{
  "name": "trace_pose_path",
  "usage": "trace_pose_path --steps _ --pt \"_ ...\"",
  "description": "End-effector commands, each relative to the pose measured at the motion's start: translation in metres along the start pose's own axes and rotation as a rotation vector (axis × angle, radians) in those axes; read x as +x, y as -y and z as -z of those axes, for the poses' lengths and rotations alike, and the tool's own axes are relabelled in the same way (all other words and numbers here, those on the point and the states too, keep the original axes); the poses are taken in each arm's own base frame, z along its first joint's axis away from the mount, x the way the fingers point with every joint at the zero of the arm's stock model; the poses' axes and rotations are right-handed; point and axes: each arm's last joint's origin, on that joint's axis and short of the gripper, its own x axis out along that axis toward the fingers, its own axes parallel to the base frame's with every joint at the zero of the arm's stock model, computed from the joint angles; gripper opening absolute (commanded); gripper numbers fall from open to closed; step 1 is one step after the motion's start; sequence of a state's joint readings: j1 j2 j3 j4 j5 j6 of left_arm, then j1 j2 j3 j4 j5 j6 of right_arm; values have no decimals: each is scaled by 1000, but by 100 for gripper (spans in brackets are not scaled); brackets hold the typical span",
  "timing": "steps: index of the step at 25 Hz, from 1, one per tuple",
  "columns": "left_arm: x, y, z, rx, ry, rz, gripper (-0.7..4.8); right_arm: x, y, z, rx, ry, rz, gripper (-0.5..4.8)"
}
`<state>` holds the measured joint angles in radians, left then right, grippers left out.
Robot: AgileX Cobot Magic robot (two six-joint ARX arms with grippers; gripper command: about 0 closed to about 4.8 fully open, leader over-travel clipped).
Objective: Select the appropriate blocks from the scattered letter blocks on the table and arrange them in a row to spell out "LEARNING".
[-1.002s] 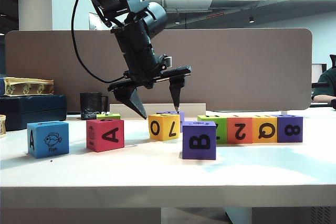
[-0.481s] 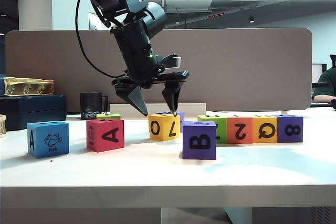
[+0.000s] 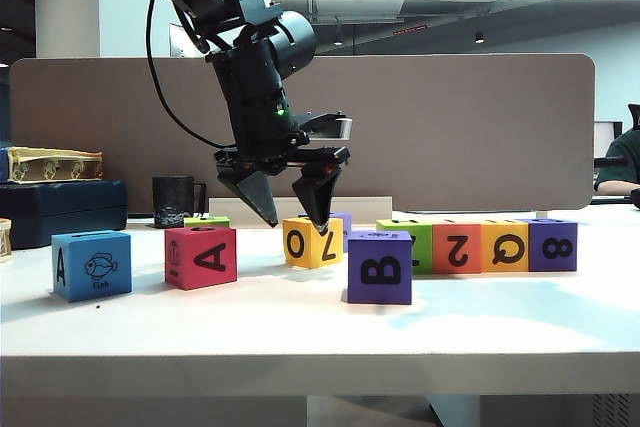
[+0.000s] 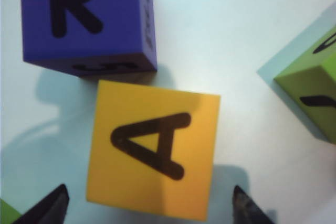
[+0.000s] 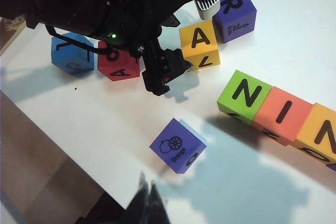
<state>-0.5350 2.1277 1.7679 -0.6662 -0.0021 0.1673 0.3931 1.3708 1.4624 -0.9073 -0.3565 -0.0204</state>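
Yellow block (image 4: 153,149) with an A sits under the wide-open, empty left gripper (image 4: 149,205); the right gripper (image 5: 148,198), fingertips together, hangs well apart.

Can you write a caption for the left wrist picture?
Open left claw hovers over the yellow A block, beside the purple R block.

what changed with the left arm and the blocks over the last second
The left pincer turned about its wrist above the yellow-orange block: its two fingers, spread wide across the exterior view a second ago, now look closer together there. It stayed open and took hold of nothing. No letter blocks shifted on the table. The right pincer shows in its own wrist view and at the top of the exterior view, fingertips together over the table's edge.
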Motion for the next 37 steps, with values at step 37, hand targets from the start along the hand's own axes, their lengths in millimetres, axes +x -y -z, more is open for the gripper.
trace_pose_path --steps 37 --pt "15 -11 14 137 -197 -331 278 -3 -2 1 2 -7 -6 -1"
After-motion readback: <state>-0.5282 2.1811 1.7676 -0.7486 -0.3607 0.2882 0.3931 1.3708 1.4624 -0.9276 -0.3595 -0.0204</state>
